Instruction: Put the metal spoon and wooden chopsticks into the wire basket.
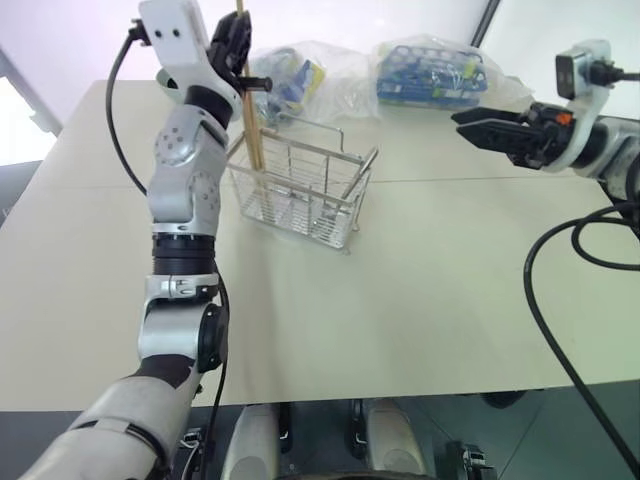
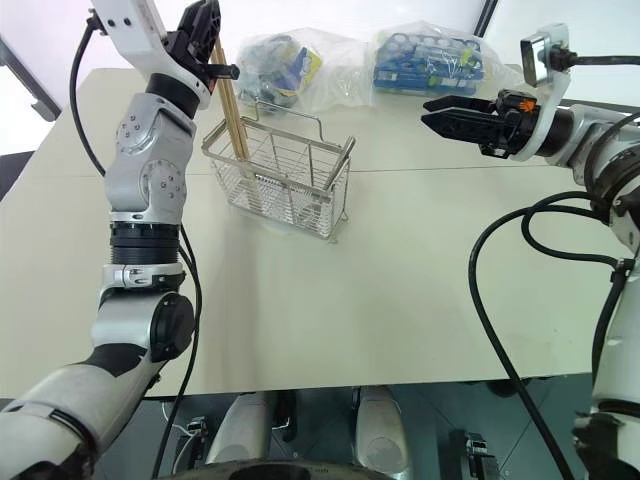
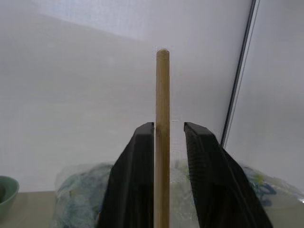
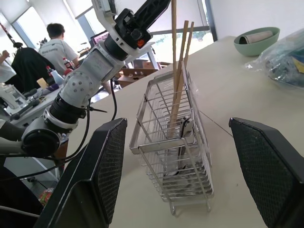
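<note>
Head views: wire basket [image 1: 303,192] stands on the table's [image 1: 420,290] far left part; wooden chopsticks [image 2: 233,118] stand upright inside it, one between the left gripper's [image 2: 205,38] fingers. Left wrist view: jaws narrowly parted, one finger [image 3: 135,175] touching a chopstick. Right wrist view: right gripper [image 4: 190,166] wide, empty; metal spoon [image 4: 183,130] inside basket.

Table [image 1: 420,300] in front of and right of the wire basket [image 1: 300,190] lies open. Behind the basket, 2 plastic bags [image 1: 300,70] crowd the far edge. Wooden chopsticks [image 2: 232,115] rise above the basket's left end.
</note>
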